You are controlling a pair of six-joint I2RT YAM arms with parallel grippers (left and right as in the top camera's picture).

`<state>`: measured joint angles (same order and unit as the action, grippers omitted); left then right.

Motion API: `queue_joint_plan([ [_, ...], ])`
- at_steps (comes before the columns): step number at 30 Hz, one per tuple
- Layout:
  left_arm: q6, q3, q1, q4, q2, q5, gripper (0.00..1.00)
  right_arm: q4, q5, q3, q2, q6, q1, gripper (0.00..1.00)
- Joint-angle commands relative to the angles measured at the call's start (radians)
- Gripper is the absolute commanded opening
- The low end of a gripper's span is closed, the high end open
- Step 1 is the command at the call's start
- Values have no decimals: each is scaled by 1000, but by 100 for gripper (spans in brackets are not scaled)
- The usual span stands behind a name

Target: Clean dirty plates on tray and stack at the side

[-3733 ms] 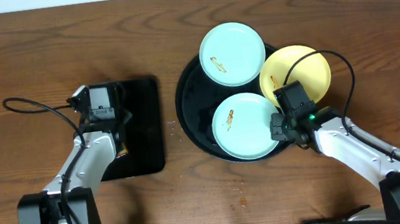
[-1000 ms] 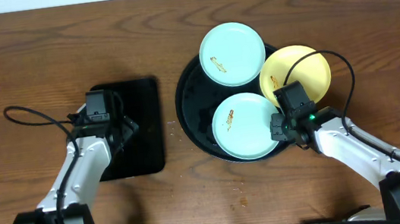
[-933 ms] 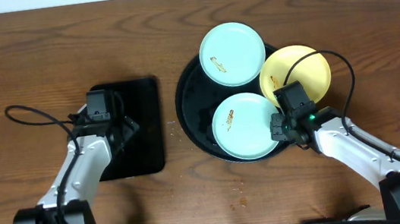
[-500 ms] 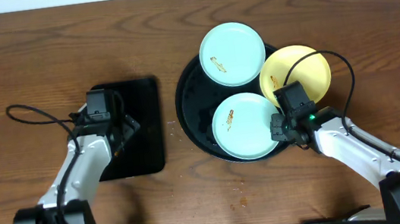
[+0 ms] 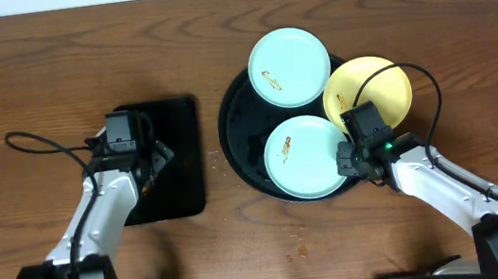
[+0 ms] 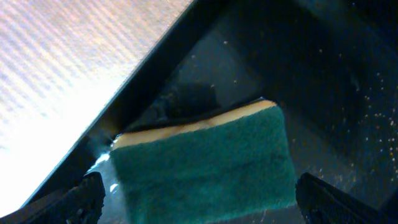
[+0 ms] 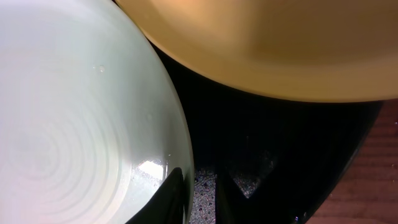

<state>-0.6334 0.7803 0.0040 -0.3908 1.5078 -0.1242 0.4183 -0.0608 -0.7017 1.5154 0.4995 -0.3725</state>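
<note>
Overhead, the near aqua plate, far aqua plate and yellow plate lie on the round tray. Only the left wrist view shows the sponge on the small tray, with the left gripper wide around it. The right gripper is narrow, astride the near aqua plate's rim; I cannot tell whether it grips.

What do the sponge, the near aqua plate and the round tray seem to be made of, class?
Sponge: fibrous green scouring layer on pale yellow foam. Near aqua plate: smooth, glossy, concentric rings, sharp highlight; ceramic or melamine. Round tray: glossy black, probably plastic.
</note>
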Motion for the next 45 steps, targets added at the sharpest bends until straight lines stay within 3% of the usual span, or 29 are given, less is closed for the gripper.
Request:
queue_joint_plan([
  [1,-15,1,4,27,25,51,98,1,-17,5,6,-7,-8,17],
  [24,-8,-7,4,53,94,26,98,1,-17,5,6,-7,-8,16],
  [29,39,-6,4,52,93,26,71,1,-17,4,6,-7,-8,16],
  [34,42,-6,4,53,93,26,62,1,-17,5,6,-7,-8,16],
  [36,42,-7,4,52,93,26,63,1,-17,5,6,-7,-8,16],
  [38,42,-7,4,51,93,26,74,1,-17,5,6,-7,-8,16],
  [40,42,-7,4,48,93,26,80,1,-17,5,6,-7,-8,16],
  [45,42,-13,4,49,93,26,82,1,-17,5,6,-7,-8,16],
])
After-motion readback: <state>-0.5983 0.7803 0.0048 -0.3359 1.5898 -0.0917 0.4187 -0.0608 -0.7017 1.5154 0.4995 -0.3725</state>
